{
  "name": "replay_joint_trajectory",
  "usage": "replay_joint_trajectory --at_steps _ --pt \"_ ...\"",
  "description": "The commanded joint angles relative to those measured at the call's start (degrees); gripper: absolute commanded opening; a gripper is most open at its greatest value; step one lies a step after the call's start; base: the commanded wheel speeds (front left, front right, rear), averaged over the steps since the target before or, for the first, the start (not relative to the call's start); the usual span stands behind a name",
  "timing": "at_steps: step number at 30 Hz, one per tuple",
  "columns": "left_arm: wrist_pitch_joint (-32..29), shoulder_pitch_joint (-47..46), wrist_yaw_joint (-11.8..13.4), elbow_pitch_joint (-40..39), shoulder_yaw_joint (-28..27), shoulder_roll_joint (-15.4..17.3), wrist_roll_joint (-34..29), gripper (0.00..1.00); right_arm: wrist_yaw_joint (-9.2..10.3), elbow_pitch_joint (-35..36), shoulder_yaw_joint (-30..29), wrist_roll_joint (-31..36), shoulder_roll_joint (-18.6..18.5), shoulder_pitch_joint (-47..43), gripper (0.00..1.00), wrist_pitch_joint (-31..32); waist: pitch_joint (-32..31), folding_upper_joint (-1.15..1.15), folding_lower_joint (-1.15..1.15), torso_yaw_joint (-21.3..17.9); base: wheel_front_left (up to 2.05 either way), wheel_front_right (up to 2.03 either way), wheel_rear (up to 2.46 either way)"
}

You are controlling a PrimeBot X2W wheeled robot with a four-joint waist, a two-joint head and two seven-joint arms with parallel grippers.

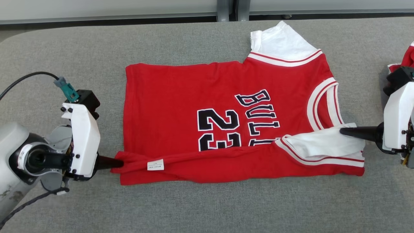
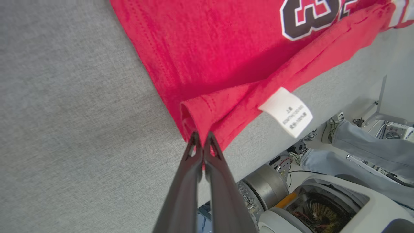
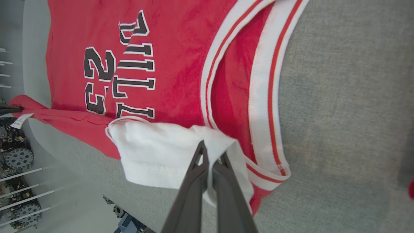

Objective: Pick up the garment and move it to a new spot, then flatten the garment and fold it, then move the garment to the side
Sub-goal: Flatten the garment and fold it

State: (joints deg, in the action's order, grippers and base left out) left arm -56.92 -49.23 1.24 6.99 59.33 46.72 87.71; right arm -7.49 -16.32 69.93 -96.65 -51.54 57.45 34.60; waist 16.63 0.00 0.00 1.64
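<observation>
White housing (image 1: 83, 139), dark screws (image 1: 69, 110); teal connector (image 1: 67, 89), black cable (image 1: 38, 72); grey forearm (image 1: 9, 139); left end effector (image 1: 119, 162) black, tapered.

Bench (image 1: 207, 207): grey cloth-covered top, with a rounded corner out beyond your left hand (image 1: 120, 163).
Jersey (image 1: 181, 97): red with white sleeves, spread flat between your left hand and your right hand (image 1: 342, 131); its near edge is folded over.
Second cloth (image 1: 408, 60): red and white, just beyond your right hand.

The head camera looks down on the table (image 1: 207, 210). Wrist cameras sit close to both ends of the red jersey (image 1: 181, 97).
</observation>
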Motion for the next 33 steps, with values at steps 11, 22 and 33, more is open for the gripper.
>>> replay_joint_trajectory --at_steps 11,22,33 --pt "0.7 -3.0 -1.1 7.5 -2.4 -3.9 2.3 0.0 -0.03 -4.6 0.7 -1.0 3.5 3.3 0.0 -2.5 1.7 0.0 0.0 -1.0 0.0 0.0 0.0" --pt "4.2 -2.3 -2.7 12.9 -2.6 -5.6 0.3 1.0 -0.03 -8.2 1.8 -0.6 6.1 3.6 1.0 -6.1 -0.1 0.0 0.0 -1.4 0.0 0.0 0.0" --pt "24.6 1.4 -6.6 12.3 -5.4 -4.2 -8.9 1.0 -0.03 -2.8 -1.7 3.0 5.1 -0.7 1.0 -25.8 -6.8 0.0 0.0 -0.9 0.0 0.0 0.0"
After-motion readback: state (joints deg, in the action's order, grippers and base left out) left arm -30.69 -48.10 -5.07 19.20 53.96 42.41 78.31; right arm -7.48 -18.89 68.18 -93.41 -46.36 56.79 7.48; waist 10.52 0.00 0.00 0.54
